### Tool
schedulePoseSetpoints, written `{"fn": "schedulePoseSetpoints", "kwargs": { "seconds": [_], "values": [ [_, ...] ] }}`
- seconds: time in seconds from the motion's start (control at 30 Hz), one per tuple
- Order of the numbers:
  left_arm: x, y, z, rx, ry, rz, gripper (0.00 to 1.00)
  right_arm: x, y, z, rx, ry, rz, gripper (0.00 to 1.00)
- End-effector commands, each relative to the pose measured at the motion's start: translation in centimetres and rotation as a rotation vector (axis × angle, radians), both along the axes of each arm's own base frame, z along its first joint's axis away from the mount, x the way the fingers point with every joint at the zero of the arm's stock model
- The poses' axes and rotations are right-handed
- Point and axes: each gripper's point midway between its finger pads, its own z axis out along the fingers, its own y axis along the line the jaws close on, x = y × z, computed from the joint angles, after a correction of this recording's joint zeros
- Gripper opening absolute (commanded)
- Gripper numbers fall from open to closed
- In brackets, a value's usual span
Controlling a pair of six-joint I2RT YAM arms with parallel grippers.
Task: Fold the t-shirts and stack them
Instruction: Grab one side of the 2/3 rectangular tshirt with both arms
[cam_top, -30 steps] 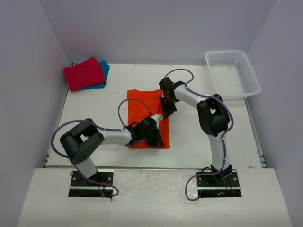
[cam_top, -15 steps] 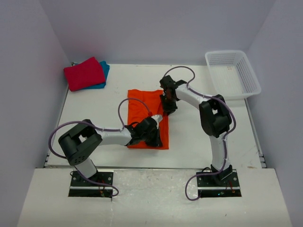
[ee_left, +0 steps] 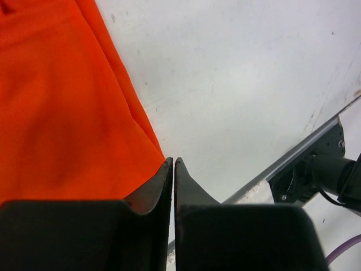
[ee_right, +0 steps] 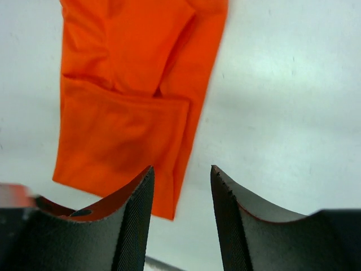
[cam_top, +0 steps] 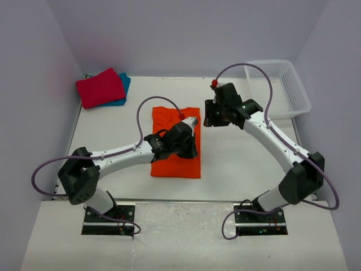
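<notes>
Hovering over orange t-shirt (cam_top: 169,121), left hand (ee_left: 173,161) clenched; right hand (ee_right: 181,167) released, near basket (cam_top: 296,90).

The orange shirt (cam_top: 175,168) lies flat in the middle of the table (cam_top: 242,158), folded into a long narrow rectangle. The red shirt (cam_top: 100,88), folded, sits stacked on the teal shirt (cam_top: 126,83) at the far left corner.

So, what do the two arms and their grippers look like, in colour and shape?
The left arm and right arm have white tube links joined by chunky black joints, on black base plates. A purple cable loops along each, with a small red plug near the wrist. The left gripper and right gripper have dark wedge fingers; the right fingers show fine teeth inside.
</notes>
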Motion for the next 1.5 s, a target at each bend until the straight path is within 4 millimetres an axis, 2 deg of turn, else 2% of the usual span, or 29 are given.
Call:
{"fn": "schedulePoseSetpoints", "kwargs": {
  "seconds": [0.0,0.03,0.07,0.1,0.13,0.17,0.2,0.23,0.27,0.3,0.33,0.37,0.4,0.47,0.6,0.83,1.17,1.47],
  "values": [
    [2.2,2.7,3.2,0.094,-0.104,0.077,0.03,-2.4,-1.0,-2.4,0.036,0.033,-0.045,0.46],
    [2.5,3.8,2.8,0.121,-0.095,0.097,0.04,-4.7,-1.2,-3.7,0.073,0.070,-0.021,0.46],
    [2.8,4.6,3.0,0.123,-0.096,0.106,0.04,-5.6,-1.0,-4.1,0.112,0.085,-0.020,0.46],
    [3.9,6.1,2.9,0.121,-0.085,0.144,0.03,-6.9,-1.0,-6.1,0.137,0.109,-0.006,0.46],
    [3.8,7.2,2.0,0.128,-0.059,0.150,0.03,-7.9,-0.6,-5.6,0.190,0.089,0.018,0.46],
    [4.8,9.0,2.6,0.115,-0.068,0.191,0.03,-9.3,-0.1,-7.1,0.243,0.124,0.037,0.46],
    [5.1,9.8,2.6,0.108,-0.068,0.206,0.03,-9.1,0.3,-6.0,0.281,0.098,0.045,0.46],
    [4.8,10.9,1.8,0.109,-0.046,0.208,0.03,-10.3,0.0,-7.6,0.283,0.133,0.041,0.46],
    [5.6,12.6,2.3,0.097,-0.063,0.246,0.04,-10.9,0.2,-7.6,0.313,0.144,0.040,0.46],
    [5.5,13.1,2.2,0.080,-0.050,0.246,0.05,-11.4,0.1,-8.6,0.319,0.162,0.037,0.46],
    [4.9,13.8,1.2,0.072,-0.018,0.237,0.06,-11.7,0.2,-8.9,0.328,0.173,0.042,0.46],
    [5.3,15.1,1.3,0.062,-0.017,0.264,0.07,-12.1,0.4,-9.4,0.338,0.189,0.041,0.46],
    [4.5,15.7,0.3,0.059,0.015,0.259,0.08,-12.6,0.5,-10.3,0.349,0.211,0.048,0.46],
    [4.5,16.7,0.1,0.042,0.015,0.273,0.11,-13.0,1.0,-11.1,0.375,0.240,0.054,0.46],
    [3.2,17.7,-1.5,0.043,0.048,0.273,0.11,-14.3,1.2,-13.9,0.376,0.308,0.049,0.46],
    [2.7,18.6,-2.0,0.039,0.053,0.279,0.12,-15.8,1.8,-17.4,0.344,0.380,0.046,0.46],
    [2.6,19.1,-2.0,0.038,0.052,0.271,0.12,-16.5,2.7,-18.9,0.328,0.415,0.052,0.45],
    [2.6,19.7,-1.9,0.045,0.057,0.299,0.13,-18.3,3.3,-19.5,0.298,0.428,0.060,0.42]
  ]
}}
